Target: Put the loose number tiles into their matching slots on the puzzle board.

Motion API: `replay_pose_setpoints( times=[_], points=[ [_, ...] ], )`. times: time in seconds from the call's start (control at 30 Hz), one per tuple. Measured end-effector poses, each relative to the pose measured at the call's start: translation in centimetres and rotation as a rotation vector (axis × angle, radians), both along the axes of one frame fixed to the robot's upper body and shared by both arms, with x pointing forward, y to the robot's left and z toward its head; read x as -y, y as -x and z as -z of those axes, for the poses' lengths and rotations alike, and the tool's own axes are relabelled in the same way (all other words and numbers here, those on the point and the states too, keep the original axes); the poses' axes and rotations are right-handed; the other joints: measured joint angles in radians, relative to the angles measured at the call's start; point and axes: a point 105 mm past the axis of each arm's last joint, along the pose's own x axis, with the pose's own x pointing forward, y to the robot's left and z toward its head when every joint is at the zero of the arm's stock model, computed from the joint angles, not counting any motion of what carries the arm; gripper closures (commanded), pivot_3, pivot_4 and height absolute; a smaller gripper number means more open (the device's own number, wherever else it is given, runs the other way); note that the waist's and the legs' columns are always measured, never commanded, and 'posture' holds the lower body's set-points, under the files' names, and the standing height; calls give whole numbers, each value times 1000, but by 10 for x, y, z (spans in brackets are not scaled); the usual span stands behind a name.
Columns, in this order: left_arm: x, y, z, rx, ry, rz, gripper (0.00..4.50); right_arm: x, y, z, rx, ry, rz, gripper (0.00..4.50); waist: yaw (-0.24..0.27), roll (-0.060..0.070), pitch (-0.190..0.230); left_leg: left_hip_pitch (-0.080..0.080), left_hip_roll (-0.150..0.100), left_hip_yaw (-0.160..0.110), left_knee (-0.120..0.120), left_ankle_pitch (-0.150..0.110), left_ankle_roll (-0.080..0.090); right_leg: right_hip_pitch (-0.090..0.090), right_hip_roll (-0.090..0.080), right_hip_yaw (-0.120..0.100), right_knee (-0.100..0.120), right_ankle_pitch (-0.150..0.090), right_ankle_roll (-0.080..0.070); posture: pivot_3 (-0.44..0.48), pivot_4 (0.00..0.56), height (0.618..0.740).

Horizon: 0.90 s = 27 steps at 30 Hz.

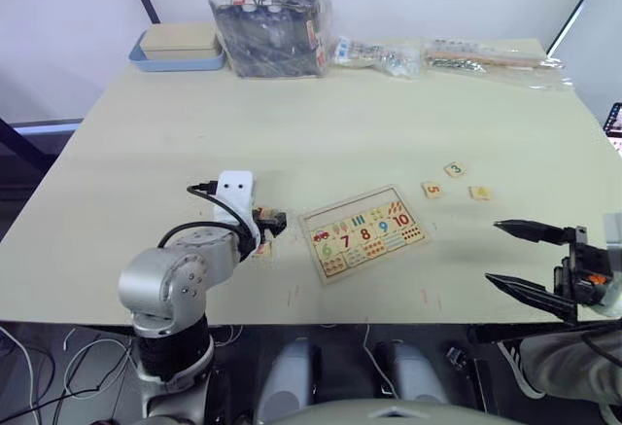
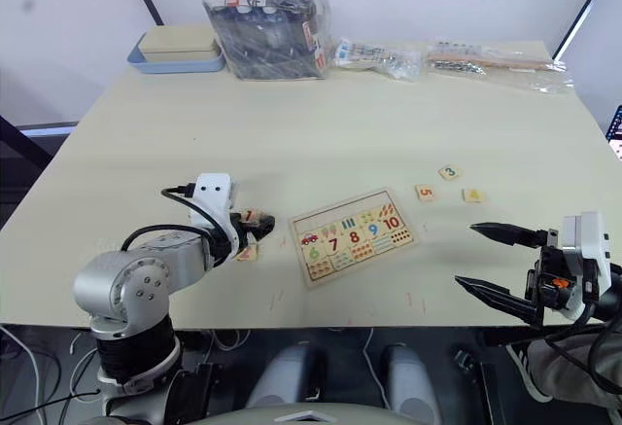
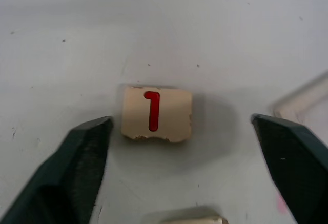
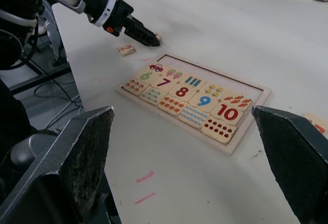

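Observation:
The puzzle board (image 1: 364,232) lies flat near the table's front middle, with its top row of matching slots (image 4: 220,78) bare. My left gripper (image 3: 182,123) is open just left of the board, low over the table, its fingers on either side of the tile printed with a red 1 (image 3: 157,114) without touching it. The 2 tile (image 4: 126,50) lies close beside it. To the right of the board lie the loose tiles 3 (image 1: 454,169), 5 (image 1: 432,190) and 4 (image 1: 479,193). My right gripper (image 1: 492,250) hangs open and empty at the front right, short of those tiles.
A blue tray holding a beige box (image 1: 180,51) sits at the back left. Next to it stands a plastic-wrapped package (image 1: 270,21), and plastic bags (image 1: 486,55) line the back right edge. The table's front edge runs close under my right gripper.

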Motion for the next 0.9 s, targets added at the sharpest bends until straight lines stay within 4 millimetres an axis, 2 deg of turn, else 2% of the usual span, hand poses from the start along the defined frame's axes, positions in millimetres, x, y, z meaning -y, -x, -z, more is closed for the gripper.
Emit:
replay_pose_setpoints(
  times=[0.13, 0.33, 0.5, 0.6, 0.63, 0.77, 0.9],
  points=[
    [-16, 8, -15, 0, -41, 67, 79, 1, 1, 1, -4, -4, 5, 0, 3, 1, 0, 0, -1, 0, 0, 0, 0, 0, -2, 0, 0, -1, -2, 0, 150, 740],
    [-24, 35, -49, -99, -131, 354, 79, 4, 0, 3, 1, -17, 19, 0, 7, 1, 0, -1, -4, 0, 0, 0, 0, 1, -5, -3, -3, -2, -3, 0, 150, 740],
    [-33, 49, -57, -166, -171, 473, 79, 5, 0, 4, 4, -17, 23, 0, 3, 1, 0, 1, -4, 3, -4, 1, -3, 0, -3, -1, -4, -2, -3, 0, 150, 740],
    [-36, 50, -57, -155, -185, 550, 79, 4, 1, 5, 2, -18, 22, 0, 3, 2, 1, 2, -3, 5, -6, 2, -4, 0, -3, 1, -5, -2, -2, 0, 150, 740],
    [-38, 50, -54, -134, -142, 631, 79, 4, 1, 6, 3, -21, 24, 0, 3, 3, 1, 3, -3, 7, -7, 2, -3, -1, -3, 1, -5, -2, -3, 0, 150, 740],
    [-50, 40, -62, -27, -95, 787, 79, 2, 2, 4, 15, -19, 20, 0, 5, 4, 1, 3, -2, 9, -7, 0, -1, -1, -2, 1, -5, -2, -3, 0, 150, 740],
    [-62, 30, -66, 56, -129, 895, 79, -2, 4, 2, 26, -13, 9, 0, 7, 4, 1, 3, -1, 10, -7, 0, -1, -1, -3, 2, -6, -2, -2, 0, 150, 740]
  ],
)
